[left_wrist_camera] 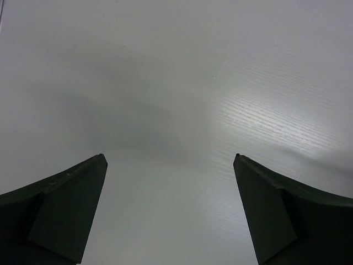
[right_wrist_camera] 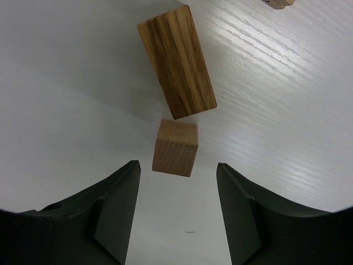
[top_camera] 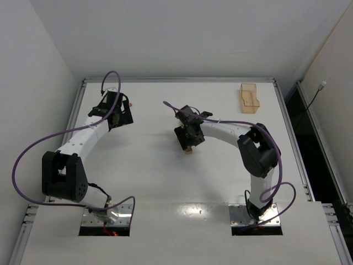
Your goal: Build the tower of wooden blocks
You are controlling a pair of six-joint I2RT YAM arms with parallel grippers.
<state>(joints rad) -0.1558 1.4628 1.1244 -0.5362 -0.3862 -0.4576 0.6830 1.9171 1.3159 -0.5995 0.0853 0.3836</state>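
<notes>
Jaws on the right arm (top_camera: 223, 128) stand apart with nothing clamped between them, low over the white worktop (right_wrist_camera: 287, 110). Just beyond their tips, centred on the gap, sits a small light-tan wooden cube (right_wrist_camera: 175, 148). Its near edge comes about level with the tips, and bare worktop shows on both sides of it, so neither side touches it. Directly past the cube lies a darker, streaky-grained oblong wooden block (right_wrist_camera: 176, 61), flat on the worktop. Its long axis runs away from the jaws and leans a little left at the far end. Cube and oblong block are very near each other; whether they touch cannot be told. No piece rests on another, so the wood block tower looks barely begun. The coming move is probably a short advance straight ahead to bring the cube into the gap, and the right arm is plainly the nearer one.

Jaws on the left arm (top_camera: 83, 132) are spread wide over bare worktop, well apart from the blocks and holding nothing.

A third tan wooden piece (right_wrist_camera: 278, 3) is cut off by the top edge of the right wrist view, so its shape is unclear. In the overhead view the right wrist covers most of the blocks; only a sliver of tan wood (top_camera: 188, 149) shows below it. A tan open tray (top_camera: 249, 98) sits near the far right corner, its contents impossible to make out.
</notes>
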